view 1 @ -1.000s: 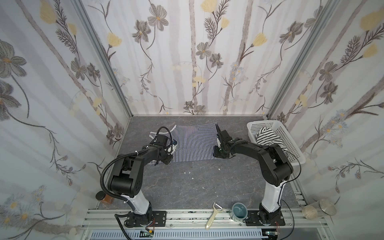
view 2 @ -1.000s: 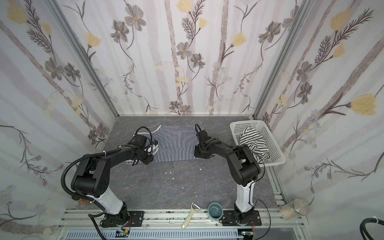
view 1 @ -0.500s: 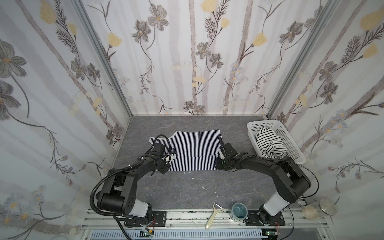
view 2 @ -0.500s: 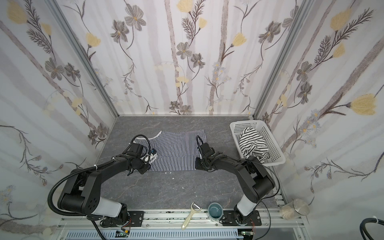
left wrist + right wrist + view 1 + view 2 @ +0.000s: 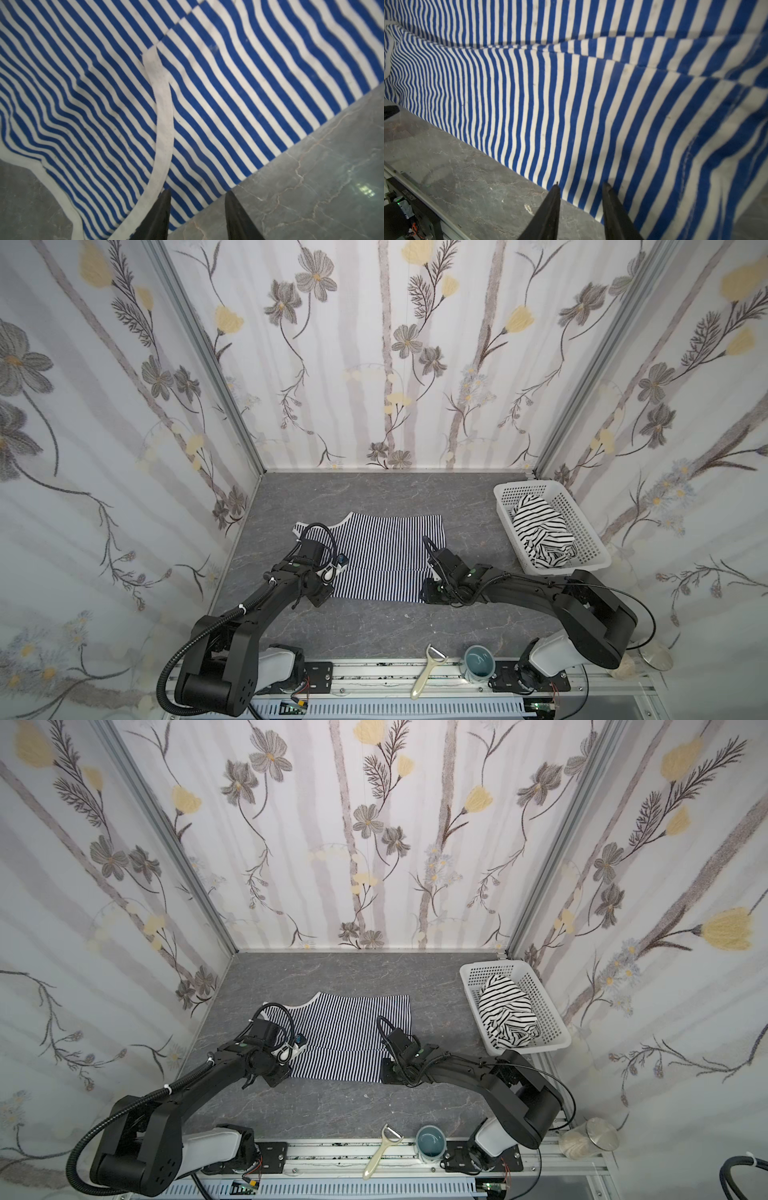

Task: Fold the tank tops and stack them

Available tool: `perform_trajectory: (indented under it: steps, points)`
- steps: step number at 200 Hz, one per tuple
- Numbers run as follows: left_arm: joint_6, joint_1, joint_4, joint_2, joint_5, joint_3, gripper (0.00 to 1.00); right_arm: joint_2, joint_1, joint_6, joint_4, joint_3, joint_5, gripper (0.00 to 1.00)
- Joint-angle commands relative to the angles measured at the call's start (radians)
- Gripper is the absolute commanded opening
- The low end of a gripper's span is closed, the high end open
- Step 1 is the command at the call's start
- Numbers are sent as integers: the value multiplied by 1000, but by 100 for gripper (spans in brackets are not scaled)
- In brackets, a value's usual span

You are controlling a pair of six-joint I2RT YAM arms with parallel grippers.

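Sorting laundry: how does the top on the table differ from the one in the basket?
The navy top has fine stripes; the black-striped top has wider-spaced ones. The navy top lies flat, partly folded, on the table; the black-striped top sits crumpled in the basket. Both are striped.

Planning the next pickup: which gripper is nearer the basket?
Right. The right gripper is at the side of the navy top toward the basket; the left gripper at the opposite side.

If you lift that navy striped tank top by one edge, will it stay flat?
Probably not: the navy striped tank top lies rippled and folded over itself, so it likely droops. It looks thin, probably light, and may slide on the smooth table.
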Motion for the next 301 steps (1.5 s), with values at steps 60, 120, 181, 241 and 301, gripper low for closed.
perform_trajectory:
  steps: [60,120,181,241,301]
  points:
    - [-32,2,-50,37,85,215,48,-77,-102,-61,-264,250,60,42]
    - [-220,-6,35,451,138,659,49,173,-411,-203,-251,569,2,44]
    - [-326,-11,49,775,124,954,49,455,-571,-225,-274,790,-29,43]
    - [-356,-11,50,879,180,1042,49,582,-604,-245,-288,868,-61,42]
    - [-385,-11,53,887,207,1054,49,660,-607,-251,-292,919,-73,42]
